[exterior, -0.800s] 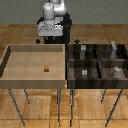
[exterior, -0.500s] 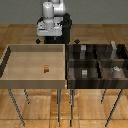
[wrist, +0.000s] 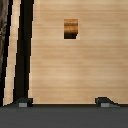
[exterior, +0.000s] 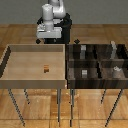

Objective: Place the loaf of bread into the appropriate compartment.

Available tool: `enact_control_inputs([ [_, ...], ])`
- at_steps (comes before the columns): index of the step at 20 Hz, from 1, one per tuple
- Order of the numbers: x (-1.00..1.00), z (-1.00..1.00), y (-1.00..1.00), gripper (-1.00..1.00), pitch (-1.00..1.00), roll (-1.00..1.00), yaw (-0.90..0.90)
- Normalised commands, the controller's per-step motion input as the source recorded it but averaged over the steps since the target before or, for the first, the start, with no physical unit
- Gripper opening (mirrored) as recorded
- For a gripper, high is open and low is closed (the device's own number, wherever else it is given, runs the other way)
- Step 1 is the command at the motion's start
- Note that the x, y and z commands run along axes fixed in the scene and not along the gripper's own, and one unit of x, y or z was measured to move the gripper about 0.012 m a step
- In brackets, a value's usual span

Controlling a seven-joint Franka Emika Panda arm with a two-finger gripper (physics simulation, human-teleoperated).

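The loaf of bread [exterior: 46, 69] is a tiny orange-brown block lying on the floor of the light wooden tray [exterior: 10, 65] on the exterior view's left. In the wrist view the loaf [wrist: 71, 28] lies on the tray floor, well ahead of my fingertips [wrist: 22, 102]. My gripper [exterior: 48, 40] hangs over the tray's far edge, above and behind the loaf. It is open and empty [wrist: 63, 102], and it does not touch the loaf.
A dark organiser with several compartments [exterior: 95, 62] stands on the exterior view's right, next to the tray. It holds small grey-white objects [exterior: 116, 71]. The tray's raised walls [exterior: 65, 65] separate it from the organiser. Both stand on thin metal legs over a wooden floor.
The arm has shifted slightly toward the exterior view's left. The loaf has not moved.
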Motion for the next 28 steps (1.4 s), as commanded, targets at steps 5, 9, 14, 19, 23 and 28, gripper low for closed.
enact_control_inputs([
  [5, 0.8, 0.0, 0.0, 1.0, 0.0, 0.0, 0.0],
  [9, 1.0, 0.0, -0.25, 1.0, 0.0, 0.0, 0.0],
  [14, 0.0, 0.0, 0.0, 1.0, 0.0, 0.0, 0.0],
  [19, 0.4, 0.0, 0.0, 1.0, 0.0, 0.0, 0.0],
  [23, 1.0, 0.0, 0.0, 1.0, 0.0, 0.0, 0.0],
  [28, 0.8, -0.2, 0.0, 1.0, 0.0, 0.0, 0.0],
])
